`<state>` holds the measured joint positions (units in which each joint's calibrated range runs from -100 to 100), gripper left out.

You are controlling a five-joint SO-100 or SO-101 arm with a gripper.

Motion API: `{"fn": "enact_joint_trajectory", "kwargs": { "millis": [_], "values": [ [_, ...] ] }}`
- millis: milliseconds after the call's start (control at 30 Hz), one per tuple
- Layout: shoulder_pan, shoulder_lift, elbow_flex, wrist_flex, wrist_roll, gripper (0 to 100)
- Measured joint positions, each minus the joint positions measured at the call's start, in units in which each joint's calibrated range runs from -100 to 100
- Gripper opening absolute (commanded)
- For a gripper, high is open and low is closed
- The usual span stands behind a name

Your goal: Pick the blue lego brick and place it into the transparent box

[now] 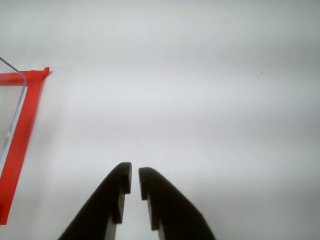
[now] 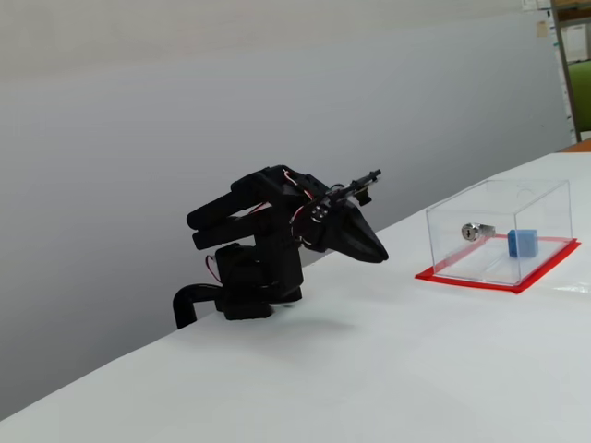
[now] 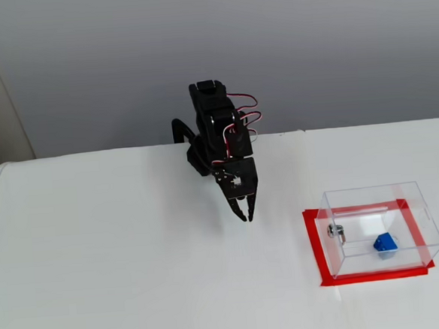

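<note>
The blue lego brick (image 2: 523, 242) (image 3: 384, 243) lies inside the transparent box (image 2: 545, 189) (image 3: 372, 191), on the white surface framed by red tape. The silver lock (image 2: 476, 231) (image 3: 336, 232) sits on the box wall that faces the arm. My gripper (image 2: 380, 254) (image 3: 246, 217) hovers low over the bare table, to the left of the box and apart from it, folded close to the arm's base. In the wrist view the gripper (image 1: 135, 175) is shut with nothing between its black fingers. Only a corner of the box (image 1: 15, 112) shows at the left edge there.
The arm's base (image 2: 249, 295) is clamped at the table's far edge. A grey wall stands behind the white table (image 3: 99, 278). A shelf (image 2: 572, 55) shows at the far right of one fixed view.
</note>
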<state>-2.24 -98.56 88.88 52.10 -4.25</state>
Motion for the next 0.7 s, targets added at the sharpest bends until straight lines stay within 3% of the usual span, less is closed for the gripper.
{"fn": "enact_joint_trajectory", "kwargs": {
  "millis": [433, 700],
  "values": [
    [3.4, -0.5, 9.0, -9.3, 0.0, 2],
    [5.3, -0.5, 9.5, -8.3, 0.7, 2]
  ]
}}
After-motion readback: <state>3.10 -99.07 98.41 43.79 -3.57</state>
